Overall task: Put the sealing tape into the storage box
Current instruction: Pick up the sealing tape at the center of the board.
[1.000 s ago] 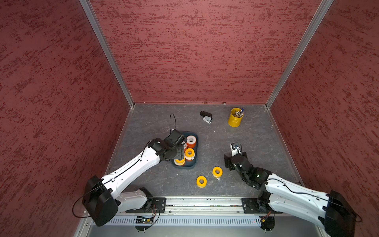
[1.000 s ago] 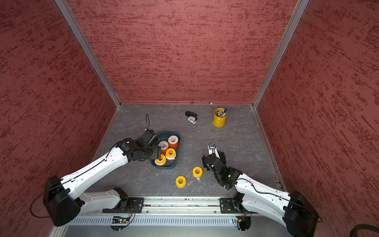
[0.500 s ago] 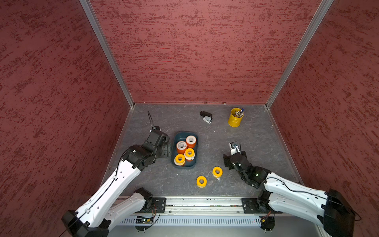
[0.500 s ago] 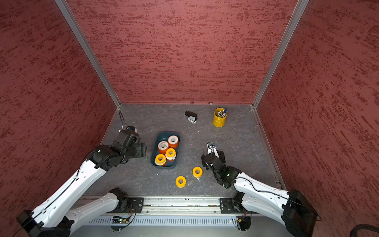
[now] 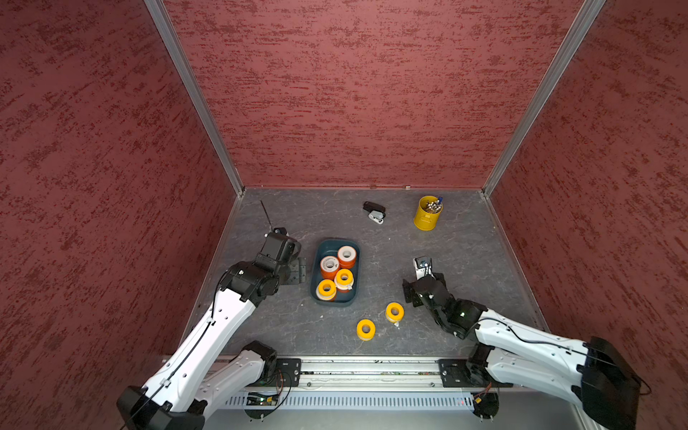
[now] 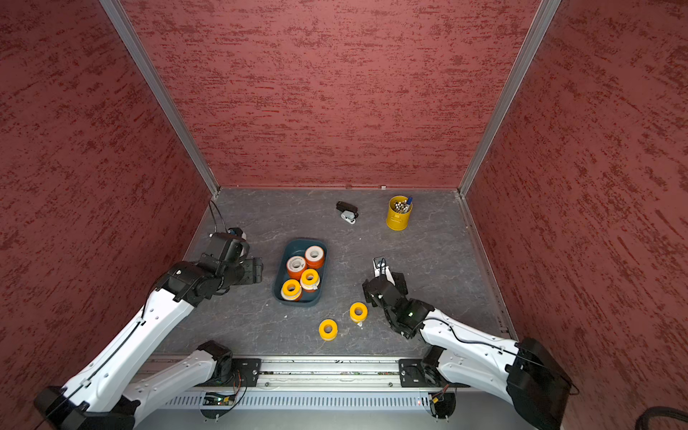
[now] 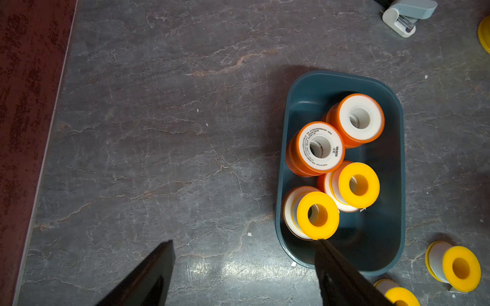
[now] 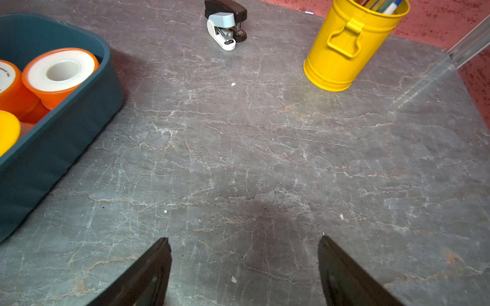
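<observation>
The dark teal storage box (image 5: 319, 248) (image 6: 291, 248) (image 7: 376, 238) (image 8: 53, 148) sits mid-table. In it stand two orange-sided sealing tape rolls (image 5: 347, 256) (image 7: 358, 119), and two yellow rolls (image 5: 327, 288) (image 7: 318, 214) rest on top of other rolls. Two more yellow rolls (image 5: 394, 311) (image 5: 366, 329) (image 6: 358, 311) (image 7: 460, 267) lie on the table in front of the box. My left gripper (image 5: 299, 271) (image 6: 257, 270) (image 7: 245, 242) is open and empty just left of the box. My right gripper (image 5: 423, 282) (image 6: 383, 283) (image 8: 244, 238) is open and empty, right of the loose yellow rolls.
A black-and-white stapler (image 5: 374, 213) (image 8: 225, 29) and a yellow pen cup (image 5: 428, 213) (image 8: 344, 47) stand near the back wall. Red walls close in the table on three sides. The arms' base rail (image 5: 372, 368) runs along the front edge.
My left gripper has pulled back from over the box to its left side and opened wider. My right gripper has opened wider and barely moved.
</observation>
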Robot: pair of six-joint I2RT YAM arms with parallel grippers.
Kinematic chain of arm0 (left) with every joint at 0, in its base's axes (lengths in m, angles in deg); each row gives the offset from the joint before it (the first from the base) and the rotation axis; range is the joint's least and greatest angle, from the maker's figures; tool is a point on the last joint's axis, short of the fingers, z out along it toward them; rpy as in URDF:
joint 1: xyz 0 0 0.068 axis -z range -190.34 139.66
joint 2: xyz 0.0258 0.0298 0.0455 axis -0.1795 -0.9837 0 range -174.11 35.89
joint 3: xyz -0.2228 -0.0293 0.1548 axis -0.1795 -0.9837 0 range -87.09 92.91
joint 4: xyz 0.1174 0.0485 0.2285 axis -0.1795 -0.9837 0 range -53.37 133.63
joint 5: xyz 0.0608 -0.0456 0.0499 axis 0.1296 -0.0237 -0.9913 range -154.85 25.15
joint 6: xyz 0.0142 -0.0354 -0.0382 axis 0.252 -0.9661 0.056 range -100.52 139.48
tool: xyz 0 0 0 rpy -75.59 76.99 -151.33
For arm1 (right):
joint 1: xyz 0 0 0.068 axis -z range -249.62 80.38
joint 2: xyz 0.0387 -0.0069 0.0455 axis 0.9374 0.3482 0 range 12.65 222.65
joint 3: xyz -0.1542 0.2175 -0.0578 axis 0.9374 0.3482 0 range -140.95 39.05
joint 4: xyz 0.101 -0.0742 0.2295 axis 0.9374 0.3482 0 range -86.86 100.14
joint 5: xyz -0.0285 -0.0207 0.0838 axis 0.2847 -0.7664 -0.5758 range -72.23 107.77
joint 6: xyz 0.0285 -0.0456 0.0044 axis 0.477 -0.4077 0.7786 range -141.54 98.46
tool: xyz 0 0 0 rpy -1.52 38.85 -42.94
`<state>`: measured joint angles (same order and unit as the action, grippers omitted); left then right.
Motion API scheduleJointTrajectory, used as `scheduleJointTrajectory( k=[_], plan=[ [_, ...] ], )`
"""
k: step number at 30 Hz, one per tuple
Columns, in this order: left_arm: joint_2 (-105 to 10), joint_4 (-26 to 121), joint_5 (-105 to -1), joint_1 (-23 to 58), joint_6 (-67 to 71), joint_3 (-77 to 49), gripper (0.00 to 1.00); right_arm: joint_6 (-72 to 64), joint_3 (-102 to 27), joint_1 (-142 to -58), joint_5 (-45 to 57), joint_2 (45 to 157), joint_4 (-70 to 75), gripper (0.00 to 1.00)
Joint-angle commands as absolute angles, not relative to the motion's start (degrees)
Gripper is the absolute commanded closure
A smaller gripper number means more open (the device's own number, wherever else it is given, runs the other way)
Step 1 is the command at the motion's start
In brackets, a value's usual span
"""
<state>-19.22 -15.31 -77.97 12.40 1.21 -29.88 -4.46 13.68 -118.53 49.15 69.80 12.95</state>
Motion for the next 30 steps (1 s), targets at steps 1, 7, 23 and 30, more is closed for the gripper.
scheduleJointTrajectory(
  k=[1,7,23,30],
  plan=[
    [-19.29,-13.59,-75.65,10.72,2.33,-30.59,0.14,-4.66,11.54,-118.31,47.62,69.96,13.69,0.11],
    [-20.32,-13.66,-75.23,8.65,2.43,-30.41,0.14,-5.58,9.34,-118.12,45.31,73.21,14.41,0.09],
    [-19.52,-13.67,-74.6,5.96,2.42,-30.5,0.14,-4.32,-0.2,-117.61,30.73,86.37,16.44,0.07],
    [-19.4,-13.67,-74.34,5.9,2.42,-30.56,0.14,-2.92,-4.66,-117.61,26.65,93.48,20.37,0.06]
  ],
)
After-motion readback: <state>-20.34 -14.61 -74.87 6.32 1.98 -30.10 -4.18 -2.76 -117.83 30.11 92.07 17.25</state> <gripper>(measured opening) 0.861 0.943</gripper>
